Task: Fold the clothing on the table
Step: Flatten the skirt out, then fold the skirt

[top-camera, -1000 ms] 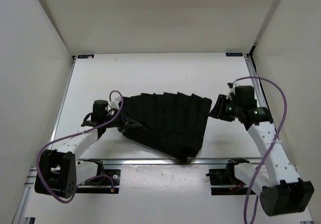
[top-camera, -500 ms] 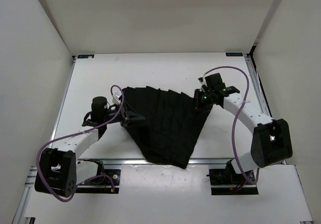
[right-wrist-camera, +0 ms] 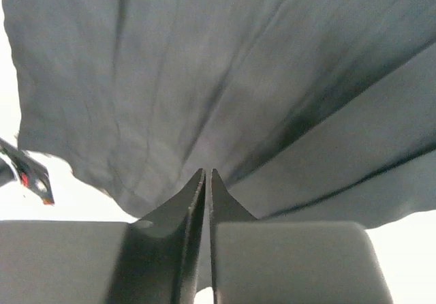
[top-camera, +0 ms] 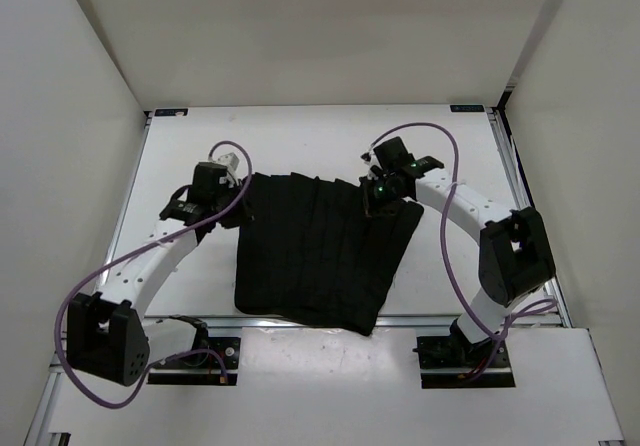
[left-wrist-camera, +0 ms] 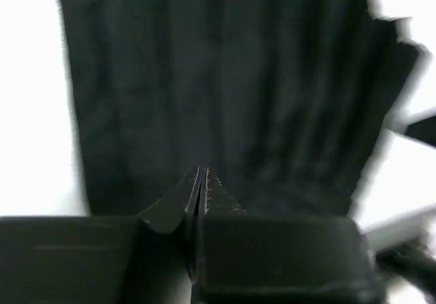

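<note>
At the middle of the table (top-camera: 300, 141), closer to its near edge than its far edge, lies the black pleated skirt (top-camera: 315, 256); its pleats run from far to near, and its near right corner lies over the metal rail (top-camera: 435, 318) along the near edge. The left gripper (top-camera: 240, 198) sits at the skirt's far left corner; in the left wrist view its fingers (left-wrist-camera: 219, 198) are pressed together to a thin slit, with the cloth bunched at their tips, so they seem to pinch the skirt's edge. The right gripper (top-camera: 377, 201) sits on the far right part of the skirt; in the right wrist view its fingers (right-wrist-camera: 182, 205) are likewise closed, and creases in the cloth run in to their tips, so they pinch it there; the cloth is blurred in the left wrist view. Purple cables (top-camera: 445, 221) loop along both arms.
</note>
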Robot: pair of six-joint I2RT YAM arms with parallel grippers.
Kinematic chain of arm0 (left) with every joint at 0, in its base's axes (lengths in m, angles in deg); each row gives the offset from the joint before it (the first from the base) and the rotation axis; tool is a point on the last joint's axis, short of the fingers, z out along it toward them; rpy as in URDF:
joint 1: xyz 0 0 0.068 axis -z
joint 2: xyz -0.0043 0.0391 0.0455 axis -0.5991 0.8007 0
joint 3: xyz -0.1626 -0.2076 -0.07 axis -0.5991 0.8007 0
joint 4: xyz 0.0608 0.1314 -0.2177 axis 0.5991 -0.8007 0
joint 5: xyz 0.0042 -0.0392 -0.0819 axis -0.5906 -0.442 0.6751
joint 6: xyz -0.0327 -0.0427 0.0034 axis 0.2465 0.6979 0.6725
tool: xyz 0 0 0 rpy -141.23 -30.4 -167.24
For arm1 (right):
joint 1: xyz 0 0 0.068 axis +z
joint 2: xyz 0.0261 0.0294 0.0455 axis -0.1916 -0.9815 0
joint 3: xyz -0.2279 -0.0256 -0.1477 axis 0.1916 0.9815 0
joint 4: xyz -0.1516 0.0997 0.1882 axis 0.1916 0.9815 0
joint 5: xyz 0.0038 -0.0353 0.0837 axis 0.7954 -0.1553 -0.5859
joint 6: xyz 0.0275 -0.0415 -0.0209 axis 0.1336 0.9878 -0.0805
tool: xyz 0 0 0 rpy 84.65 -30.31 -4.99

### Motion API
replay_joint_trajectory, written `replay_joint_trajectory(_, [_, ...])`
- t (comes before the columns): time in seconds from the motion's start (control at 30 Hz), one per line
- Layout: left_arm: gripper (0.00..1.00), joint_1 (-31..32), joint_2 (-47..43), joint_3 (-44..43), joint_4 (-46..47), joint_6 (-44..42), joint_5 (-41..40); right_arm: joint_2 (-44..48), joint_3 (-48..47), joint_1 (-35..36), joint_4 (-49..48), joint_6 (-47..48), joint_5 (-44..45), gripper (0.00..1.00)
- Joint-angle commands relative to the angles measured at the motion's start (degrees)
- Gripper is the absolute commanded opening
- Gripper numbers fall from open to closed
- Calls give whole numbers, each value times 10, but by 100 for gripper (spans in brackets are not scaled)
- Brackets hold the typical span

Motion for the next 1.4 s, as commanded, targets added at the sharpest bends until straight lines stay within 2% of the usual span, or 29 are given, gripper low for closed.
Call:
replay_joint_trajectory(0.0, [5, 31, 47, 4, -106, -98, -164, 1, -5, 22, 76, 0, 10, 4])
replay_joint_trajectory(0.03, [0, 39, 59, 18, -107, -95, -168, -2, 3, 20, 85, -1, 9, 2])
replay_joint_trajectory(0.23, [0, 74, 134, 40, -70, -93, -170, -12, 78, 10, 80, -15, -20, 0])
replay_joint_trajectory(0.53, [0, 66, 263, -62, -54, -129, -188, -116, 30, -60, 92, 10, -25, 0])
replay_joint_trajectory(0.7, [0, 70, 340, -145, -56, -138, -178, -210, -84, -120, 131, 39, -5, 0])
replay_joint_trajectory(0.8, [0, 81, 394, -214, -67, -137, -166, -287, -218, -150, 179, 58, 10, 0])
replay_joint_trajectory(0.87, [0, 84, 424, -275, -73, -137, -153, -344, -365, -167, 224, 61, 23, 0])
replay_joint_trajectory(0.9, [0, 91, 444, -288, -79, -138, -149, -378, -408, -178, 236, 65, 29, 0])
replay_joint_trajectory(0.97, [0, 95, 483, -348, -89, -139, -144, -380, -422, -205, 171, 37, -11, 0])
replay_joint_trajectory(1.07, [0, 100, 514, -417, -110, -140, -135, -389, -456, -227, 160, 21, -53, 0])
replay_joint_trajectory(1.13, [0, 101, 515, -429, -118, -143, -129, -361, -462, -221, 164, 37, -36, 1])
replay_joint_trajectory(1.27, [0, 91, 450, -368, -75, -130, -146, -251, -384, -160, 169, 62, 50, 0])
replay_joint_trajectory(1.37, [0, 75, 428, -337, -65, -127, -134, -178, -280, -115, 147, 30, 45, 0])
